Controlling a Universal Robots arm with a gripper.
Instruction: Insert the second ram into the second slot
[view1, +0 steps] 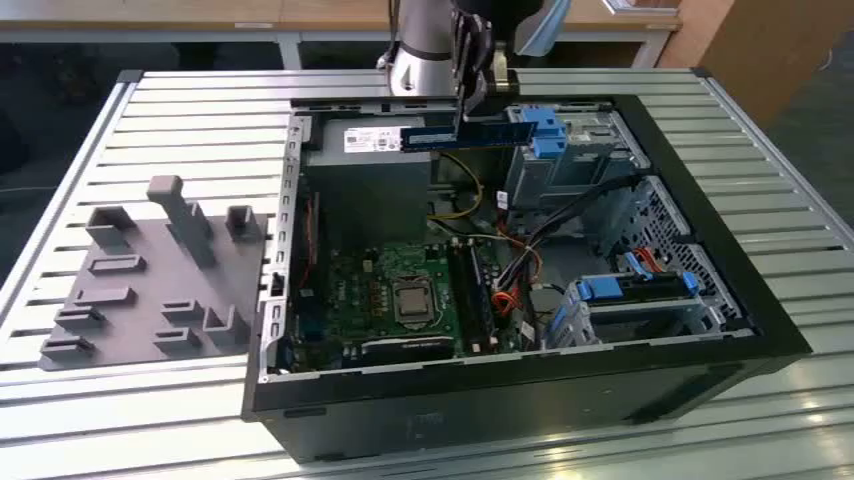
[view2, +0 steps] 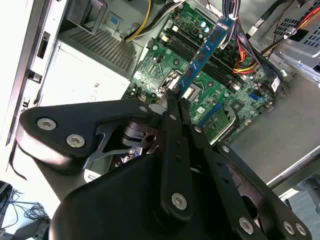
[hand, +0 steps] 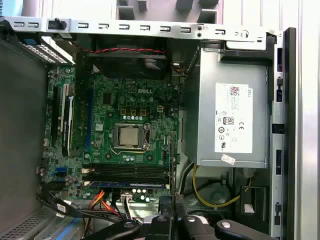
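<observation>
Pincer (view2: 171, 96) grips second ram (view2: 205, 52).

The arm (view1: 424, 40) ran out past the edge of the exterior view, so its upper links were cut off. In the second wrist view the dark body of the gripper (view2: 172, 96) covered the near part of the motherboard (view2: 152, 75), and the held end of the second ram (view2: 207, 47) was lost between the fingers. In the first wrist view the second ram (hand: 172, 165) stood edge-on as a thin line, label and chips unseen. Whether the memory slots (hand: 127, 173) already held a stick was hard to tell.
</observation>
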